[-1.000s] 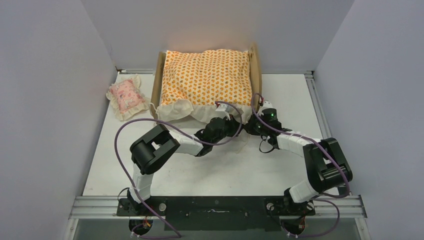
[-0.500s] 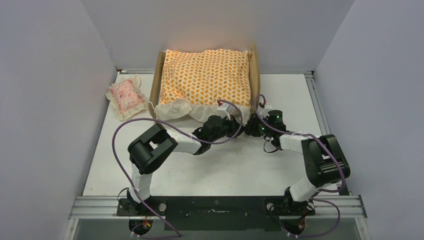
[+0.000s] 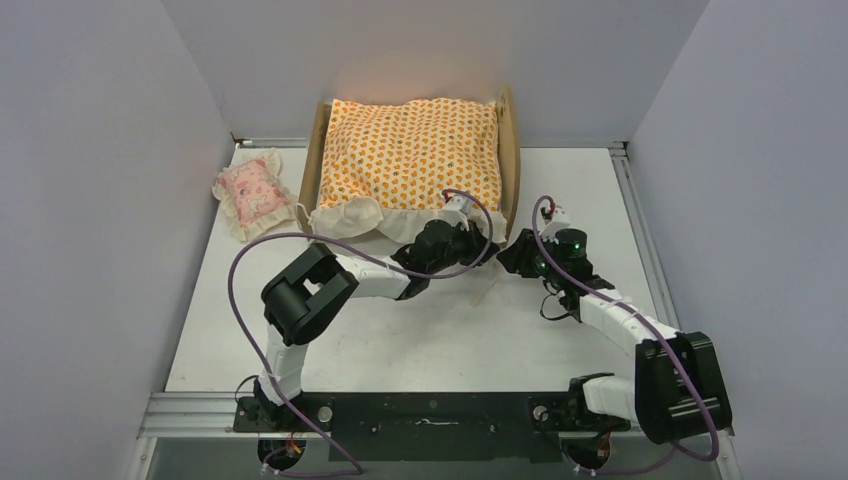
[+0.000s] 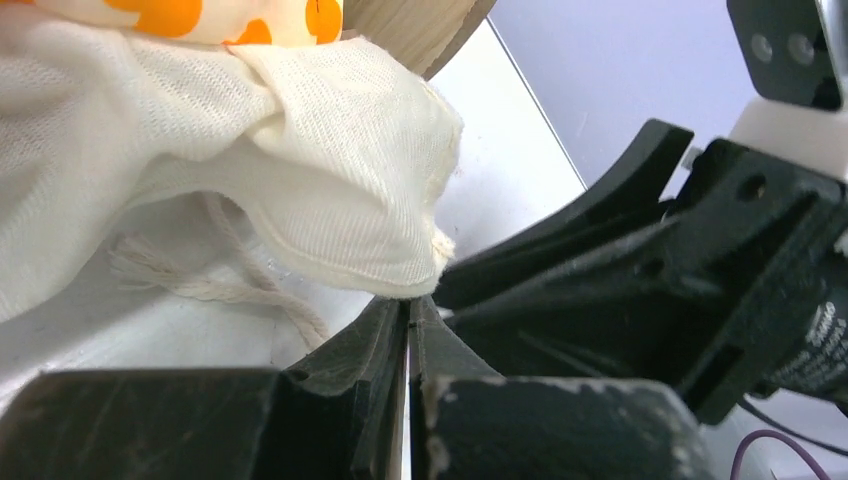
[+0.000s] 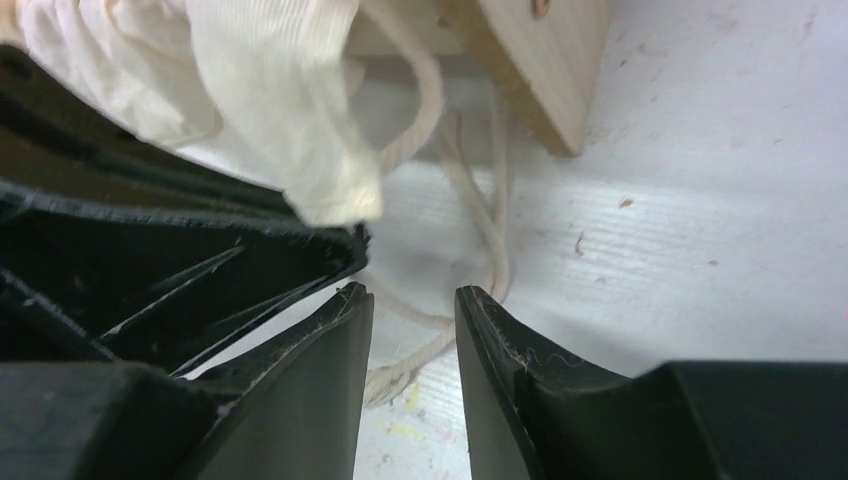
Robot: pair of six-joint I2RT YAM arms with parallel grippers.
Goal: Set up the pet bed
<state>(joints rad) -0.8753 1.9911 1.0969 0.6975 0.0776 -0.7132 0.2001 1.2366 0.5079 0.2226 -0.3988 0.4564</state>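
Plywood boards frame the bed (image 3: pixel 513 160), which stands at the far middle of the table (image 3: pixel 430 345), its back end against the rear wall. Grey walls (image 3: pixel 100 200) close in on the left, right and back. Bare white tabletop runs from the bed's near edge to the arm bases, and a bare strip lies between the bed's right board and the metal rail (image 3: pixel 632 205) at the table's right edge. Left of the bed, the pink pillow (image 3: pixel 250 193) lies close to the left wall, apart from the frame.

Both grippers meet at the bed's near right corner. The left gripper (image 4: pixel 408 305) has its fingers pressed together, the corner of the cream ruffle (image 4: pixel 330 150) touching their tips; whether any cloth is caught I cannot tell. The right gripper (image 5: pixel 412 295) stands spread just beside it, a cream cord (image 5: pixel 470 190) lying on the table across the gap.

An orange-patterned cushion (image 3: pixel 415 150) fills the bed, its ruffle spilling over the near edge. The right board rises higher than the left and has a rounded top.
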